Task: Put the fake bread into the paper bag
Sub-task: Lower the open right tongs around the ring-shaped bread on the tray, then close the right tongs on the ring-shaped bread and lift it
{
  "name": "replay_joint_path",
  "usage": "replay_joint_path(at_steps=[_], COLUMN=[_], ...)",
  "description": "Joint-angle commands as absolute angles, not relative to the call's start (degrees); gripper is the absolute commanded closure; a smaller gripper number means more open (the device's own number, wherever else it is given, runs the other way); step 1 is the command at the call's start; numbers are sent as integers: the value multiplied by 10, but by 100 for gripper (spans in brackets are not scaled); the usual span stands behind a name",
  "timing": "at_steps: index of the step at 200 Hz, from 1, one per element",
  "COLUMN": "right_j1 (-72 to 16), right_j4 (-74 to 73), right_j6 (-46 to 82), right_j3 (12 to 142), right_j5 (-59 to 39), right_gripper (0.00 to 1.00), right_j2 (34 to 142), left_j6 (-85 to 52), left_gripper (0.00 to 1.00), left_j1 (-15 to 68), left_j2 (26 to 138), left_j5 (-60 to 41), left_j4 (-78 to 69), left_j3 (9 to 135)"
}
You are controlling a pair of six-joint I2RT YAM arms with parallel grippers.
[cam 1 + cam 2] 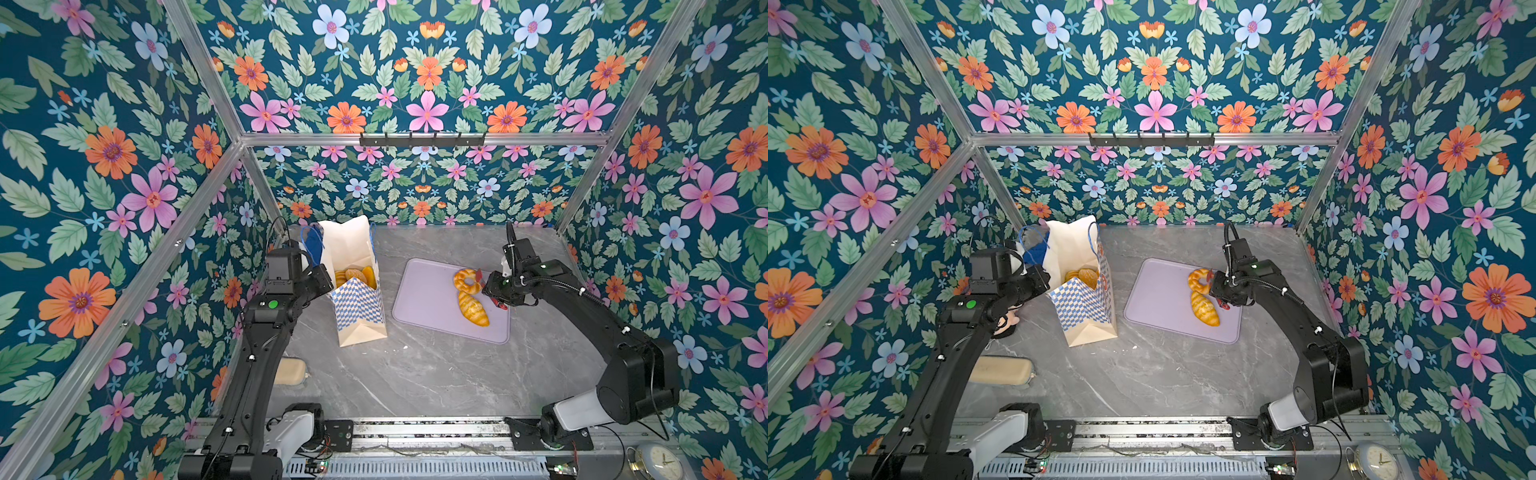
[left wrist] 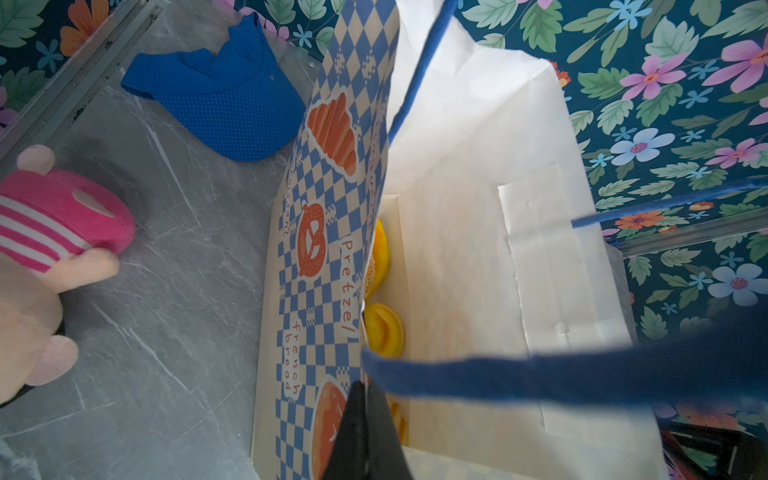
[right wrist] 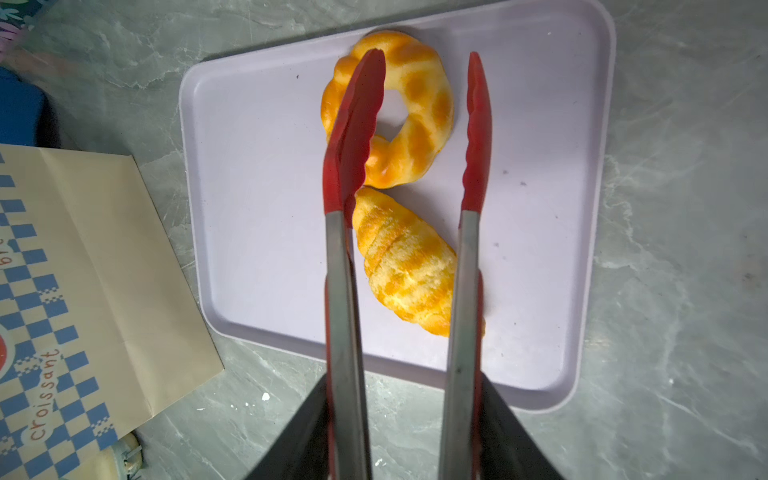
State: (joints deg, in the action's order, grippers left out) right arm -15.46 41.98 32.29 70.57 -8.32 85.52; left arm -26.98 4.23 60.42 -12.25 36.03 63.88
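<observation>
Floral walls [image 1: 104, 166], marble tabletop [image 1: 436, 374], paper bag [image 1: 359, 307].

1. Mostly hidden by the wall of the paper bag [image 1: 359, 299]: the fake bread [image 1: 355, 275] inside; impossible to count.
2. Cut off at the edge of the left wrist view: left gripper [image 2: 363, 388], plush doll [image 2: 50, 257].
3. Blurred across the same view: blue handle cord [image 2: 540, 380].
4. Half covered by the left arm [image 1: 253, 353], kind unclear: beige object [image 1: 293, 370].
5. Cut by the lower edge in both top views: clock [image 1: 658, 462].
</observation>
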Motion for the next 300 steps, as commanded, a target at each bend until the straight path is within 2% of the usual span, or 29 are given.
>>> replay_joint_path(at_steps=[1, 300], right_j1=[-154, -154], right_j4=[405, 428], right_j6=[320, 293], right_j3=[715, 707], right_j5=[-86, -90], right_gripper=[50, 53], right_j2=[868, 899], left_j6=[-268, -270], left_gripper=[98, 98], left_j1=[43, 43], left_j2=[604, 602], left_j5=[-123, -118], left_j4=[356, 357], left_j3=[637, 636])
